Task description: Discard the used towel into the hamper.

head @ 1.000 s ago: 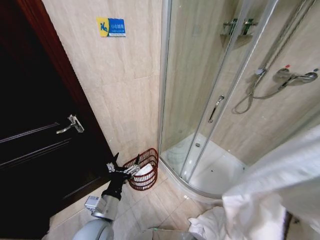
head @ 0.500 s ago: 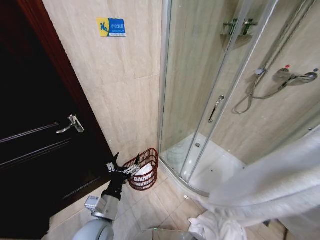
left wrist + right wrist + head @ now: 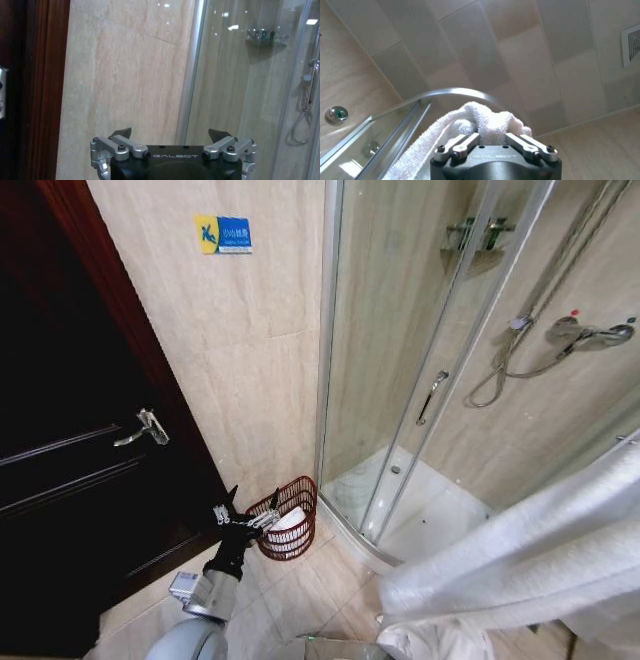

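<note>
The white terry-cloth towel runs off the head view's right and lower edges, so its full length cannot be told. In the right wrist view the towel covers the fingertips of the right gripper. The small round red-brown wire-mesh hamper holds something white — too small to identify — and its near rim is partly hidden behind the left gripper. The writing on the blue and yellow wall sign is too small to read.
</note>
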